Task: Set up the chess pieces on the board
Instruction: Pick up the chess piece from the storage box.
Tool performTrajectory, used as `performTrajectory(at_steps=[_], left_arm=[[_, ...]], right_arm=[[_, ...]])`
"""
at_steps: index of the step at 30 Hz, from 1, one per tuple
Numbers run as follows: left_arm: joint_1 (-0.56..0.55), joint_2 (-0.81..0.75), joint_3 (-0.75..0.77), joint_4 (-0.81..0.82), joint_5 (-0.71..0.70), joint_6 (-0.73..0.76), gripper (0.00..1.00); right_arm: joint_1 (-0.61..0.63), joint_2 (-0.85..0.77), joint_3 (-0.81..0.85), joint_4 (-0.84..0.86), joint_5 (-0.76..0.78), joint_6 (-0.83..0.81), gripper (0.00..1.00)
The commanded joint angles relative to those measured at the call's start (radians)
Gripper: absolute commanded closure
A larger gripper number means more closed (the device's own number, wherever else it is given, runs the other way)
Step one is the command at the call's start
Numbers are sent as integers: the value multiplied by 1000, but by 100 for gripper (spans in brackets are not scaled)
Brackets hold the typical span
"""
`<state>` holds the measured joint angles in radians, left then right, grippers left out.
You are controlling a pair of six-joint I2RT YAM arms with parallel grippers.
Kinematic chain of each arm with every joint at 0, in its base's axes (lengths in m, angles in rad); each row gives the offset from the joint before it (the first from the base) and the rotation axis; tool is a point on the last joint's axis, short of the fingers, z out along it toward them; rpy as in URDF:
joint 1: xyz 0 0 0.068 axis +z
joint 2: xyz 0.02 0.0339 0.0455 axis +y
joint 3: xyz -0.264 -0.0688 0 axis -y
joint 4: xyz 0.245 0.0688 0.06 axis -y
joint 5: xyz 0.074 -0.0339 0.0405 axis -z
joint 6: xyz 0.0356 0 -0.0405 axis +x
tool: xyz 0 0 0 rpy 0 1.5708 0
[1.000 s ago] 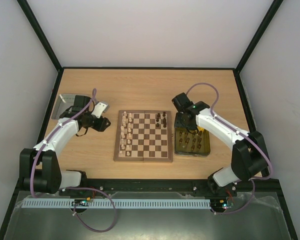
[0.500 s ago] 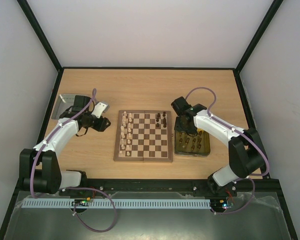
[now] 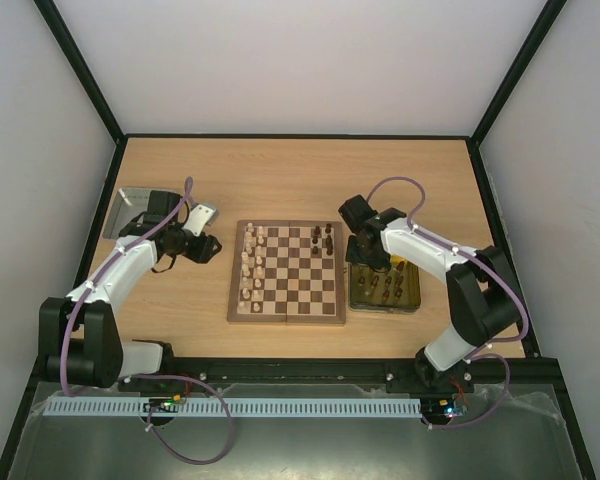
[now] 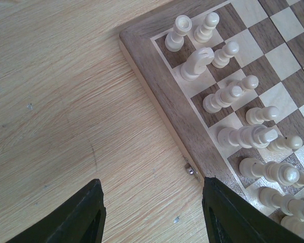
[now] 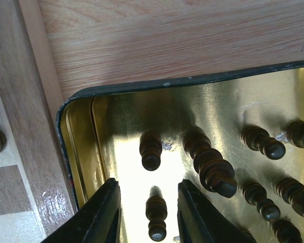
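The chessboard (image 3: 288, 272) lies mid-table with cream pieces (image 3: 248, 265) in its two left columns and a few dark pieces (image 3: 322, 239) at its far right. More dark pieces (image 3: 383, 284) stand in the yellow tray (image 3: 412, 295). My right gripper (image 5: 149, 212) is open over the tray's far-left corner, jaws either side of a dark pawn (image 5: 156, 215), apart from it. Another dark pawn (image 5: 151, 150) stands just beyond. My left gripper (image 4: 152, 212) is open and empty over bare table beside the board's left edge (image 4: 167, 109); cream pieces (image 4: 228, 93) show there.
A silver metal tray (image 3: 130, 208) lies at the far left, partly under the left arm. The board's metal clasp (image 4: 191, 169) sits on its left edge. Black frame rails bound the table.
My right gripper has moved lower over the yellow tray. The left arm has not moved.
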<state>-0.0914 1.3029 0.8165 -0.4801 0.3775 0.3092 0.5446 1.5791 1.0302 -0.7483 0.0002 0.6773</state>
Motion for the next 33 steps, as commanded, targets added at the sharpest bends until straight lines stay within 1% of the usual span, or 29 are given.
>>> performTrajectory(at_steps=[1,12,14,23,27,33], left_arm=[[-4,-22,-16,0,16,3,45],[-4,-25,-17,1,15,4,45],[-4,-27,-17,1,14,2,45],[-4,-29,-17,1,15,1,45],[-4,-31,-18,1,12,1,45],[-4,-34,-18,1,10,-1,45]], right_arm=[[2,28,15,12,14,-5,70],[2,66,30,24,35,-4,72],[2,74,33,27,37,-4,75],[-1,85,27,44,40,0,78],[-5,91,20,53,35,0,81],[-8,94,9,61,36,-3,81]])
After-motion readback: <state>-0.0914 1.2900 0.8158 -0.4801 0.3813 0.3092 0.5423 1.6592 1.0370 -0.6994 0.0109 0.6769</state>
